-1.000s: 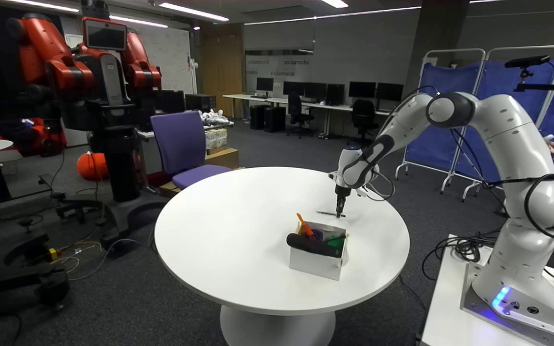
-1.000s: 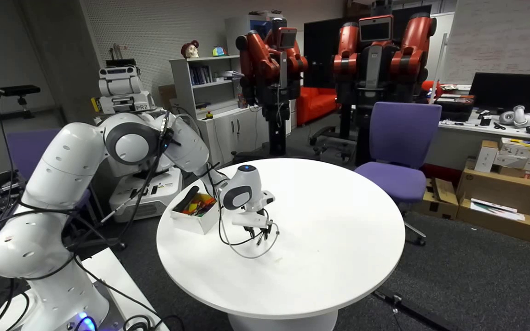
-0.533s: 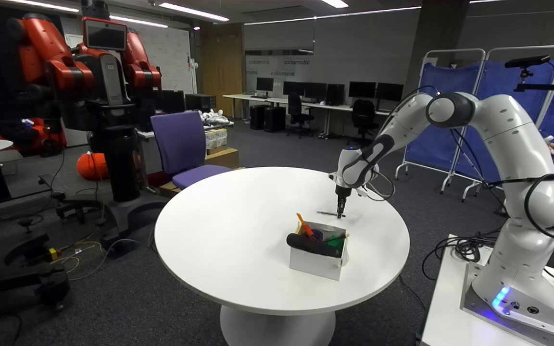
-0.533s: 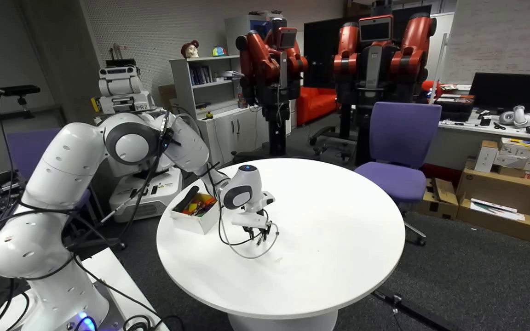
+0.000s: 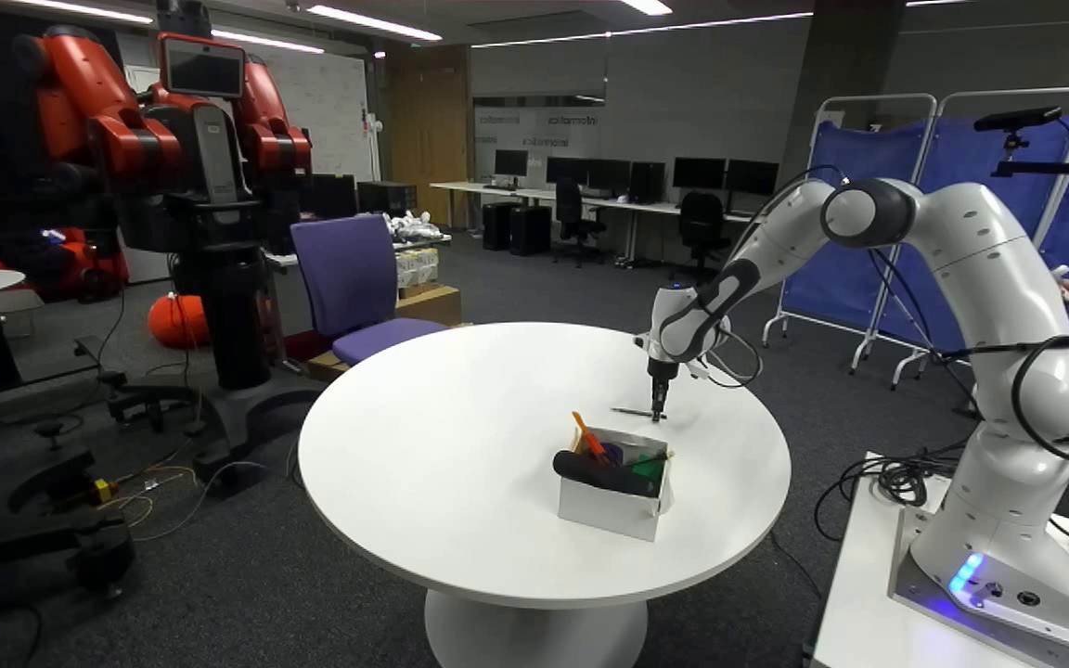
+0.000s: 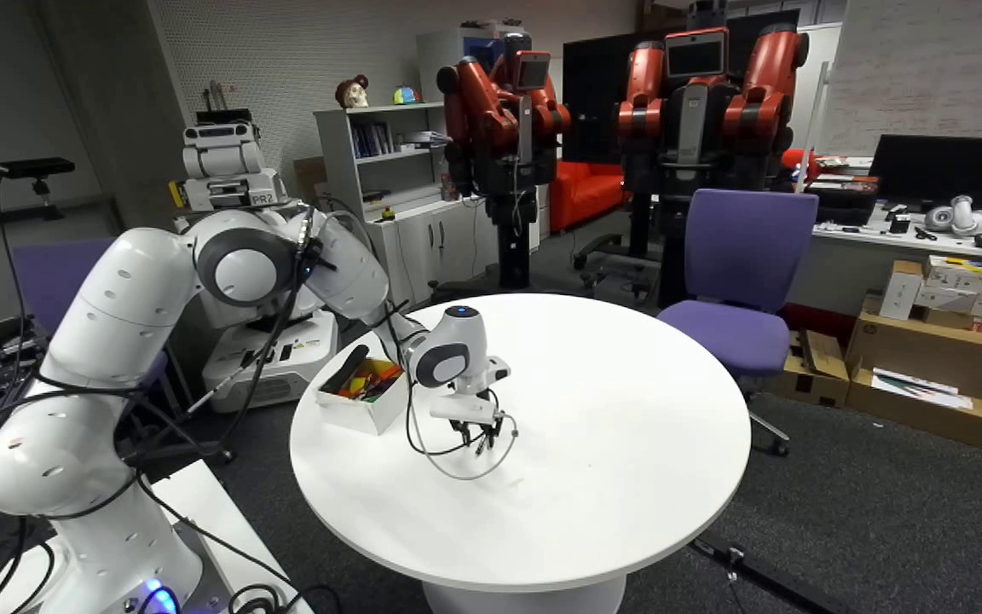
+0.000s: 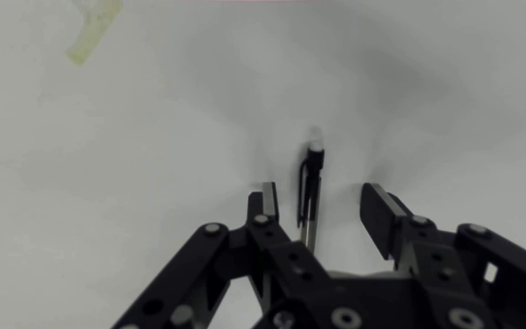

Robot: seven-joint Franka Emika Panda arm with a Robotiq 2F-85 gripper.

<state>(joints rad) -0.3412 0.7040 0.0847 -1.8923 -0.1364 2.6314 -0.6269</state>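
A slim pen (image 7: 310, 196) with a black clip end and a paler barrel lies on the white table. It also shows in an exterior view (image 5: 629, 411). My gripper (image 7: 319, 196) is open, pointing down close to the table, with one finger on each side of the pen's clip end. The pen is nearer the left finger in the wrist view and appears apart from both fingers. The rest of its barrel is hidden behind the gripper there. The gripper also shows in both exterior views, at the table (image 5: 658, 414) and beside its hanging cable (image 6: 481, 439).
A white open box (image 5: 607, 508) stands on the round table (image 5: 423, 445) close to the gripper. It holds a long black object (image 5: 604, 473), an orange item (image 5: 587, 434) and other coloured things. A yellowish strip (image 7: 92, 36) is on the tabletop. A purple chair (image 6: 734, 337) stands beyond the table.
The gripper has barely moved in either exterior view, staying low at the pen. The pen and the box have not visibly moved.
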